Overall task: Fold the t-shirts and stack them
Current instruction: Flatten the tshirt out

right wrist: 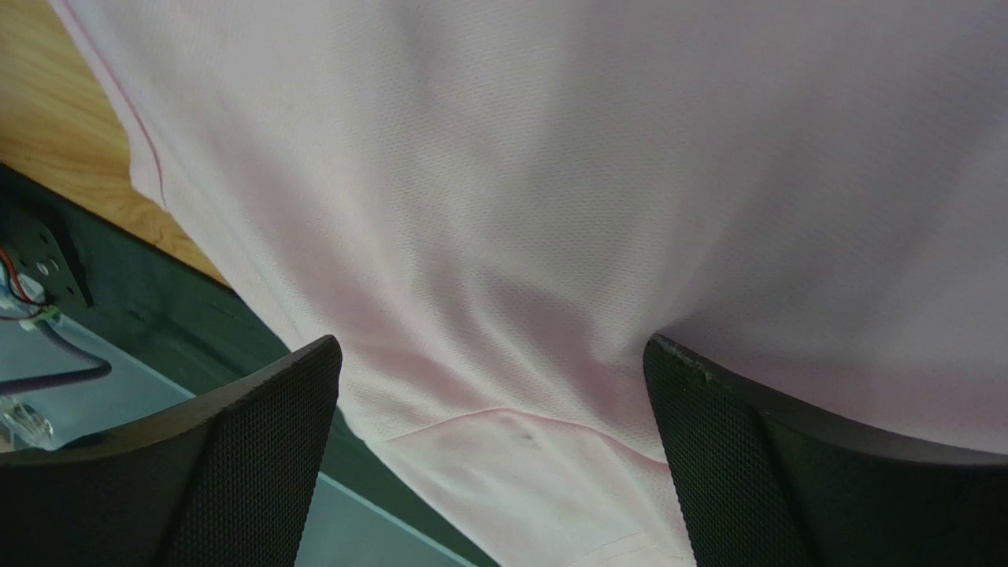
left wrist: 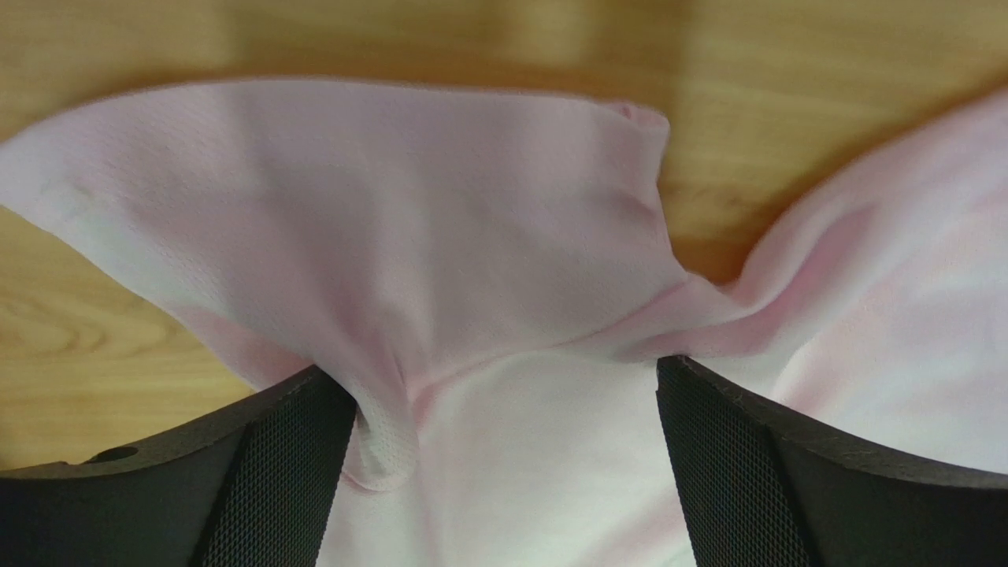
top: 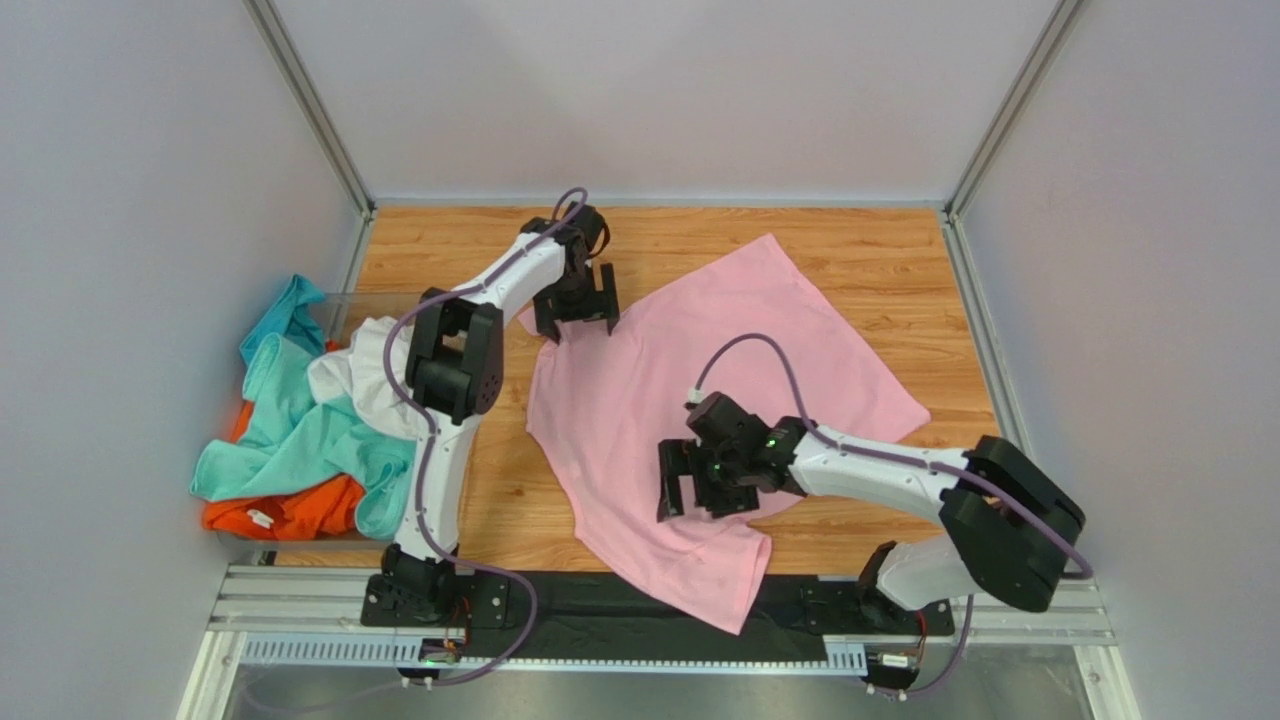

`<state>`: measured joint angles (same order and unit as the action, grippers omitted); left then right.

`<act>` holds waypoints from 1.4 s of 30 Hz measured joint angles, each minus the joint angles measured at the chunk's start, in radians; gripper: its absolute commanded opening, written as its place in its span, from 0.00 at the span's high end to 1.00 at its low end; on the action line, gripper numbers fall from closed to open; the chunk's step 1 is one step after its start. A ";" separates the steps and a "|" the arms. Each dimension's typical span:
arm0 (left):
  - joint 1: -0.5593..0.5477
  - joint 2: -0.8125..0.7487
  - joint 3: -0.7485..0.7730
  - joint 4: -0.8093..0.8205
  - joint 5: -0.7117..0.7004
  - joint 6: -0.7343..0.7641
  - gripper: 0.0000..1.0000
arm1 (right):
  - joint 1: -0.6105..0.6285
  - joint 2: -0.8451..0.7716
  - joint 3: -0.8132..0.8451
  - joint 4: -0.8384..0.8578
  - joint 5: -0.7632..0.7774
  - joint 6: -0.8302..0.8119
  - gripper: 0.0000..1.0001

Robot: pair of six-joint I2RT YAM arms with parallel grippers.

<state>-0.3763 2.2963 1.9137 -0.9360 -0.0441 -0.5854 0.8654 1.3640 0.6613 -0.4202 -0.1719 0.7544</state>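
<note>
Nearest you, the pink t-shirt [top: 706, 375] spills its lower corner off the front edge of the wooden table [top: 887, 255] and onto the black mounting rail [top: 601, 608]. Just beyond that corner, your right gripper [top: 702, 503] sits low over the shirt's near part. Its jaws are spread wide, with smooth pink cloth and a hem seam lying between the fingers and nothing pinched. The rest of the shirt lies spread across the middle of the table, mostly flat, reaching toward the far right. At its far left end, your left gripper [top: 577, 323] hangs over the sleeve with its jaws just as wide. In the left wrist view, the sleeve is rumpled into a fold that runs down between the fingers, with bare wood beyond it. To the left, well apart from the pink shirt, the teal shirt [top: 301, 428], white shirt [top: 361, 383] and orange shirt [top: 278, 518] lie heaped together at the table's left edge, behind the left arm.
</note>
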 measured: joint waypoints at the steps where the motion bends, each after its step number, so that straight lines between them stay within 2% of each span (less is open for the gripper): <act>1: 0.000 0.028 0.048 -0.014 0.002 0.008 0.00 | 0.038 0.024 0.023 -0.005 0.000 0.004 0.00; 5: 0.000 0.126 0.229 -0.076 0.014 0.028 0.00 | 0.114 0.122 0.176 -0.055 -0.006 -0.007 0.00; 11: 0.000 0.090 0.206 -0.113 0.005 0.036 0.00 | 0.107 0.079 0.326 -0.165 0.100 -0.061 0.00; 14: -0.003 -0.051 0.055 -0.091 -0.007 0.037 0.00 | 0.030 0.006 0.336 -0.243 0.167 -0.084 0.00; 18: -0.029 -0.321 -0.171 -0.047 -0.029 0.029 0.00 | -0.157 -0.106 0.315 -0.298 0.235 -0.116 0.00; 22: -0.120 -0.586 -0.435 0.046 -0.007 -0.002 0.00 | -0.380 -0.189 0.235 -0.309 0.253 -0.145 0.00; 25: -0.192 -0.655 -0.589 0.105 0.055 -0.030 0.00 | -0.531 -0.202 0.156 -0.323 0.262 -0.172 0.00; 29: -0.241 -0.603 -0.691 0.148 0.102 -0.053 0.00 | -0.606 -0.167 0.087 -0.322 0.237 -0.209 0.00; 33: -0.244 -0.511 -0.688 0.183 0.116 -0.056 0.00 | -0.616 -0.105 0.066 -0.295 0.193 -0.229 0.00; 37: -0.214 -0.398 -0.622 0.185 0.113 -0.053 0.00 | -0.615 -0.062 0.046 -0.244 0.142 -0.233 0.00; 42: -0.114 -0.290 -0.480 0.132 0.122 -0.042 0.00 | -0.610 -0.006 0.032 -0.198 0.089 -0.232 0.00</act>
<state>-0.4900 2.0060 1.4342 -0.8043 0.0776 -0.6270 0.2554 1.3575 0.6937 -0.6182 -0.0834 0.5220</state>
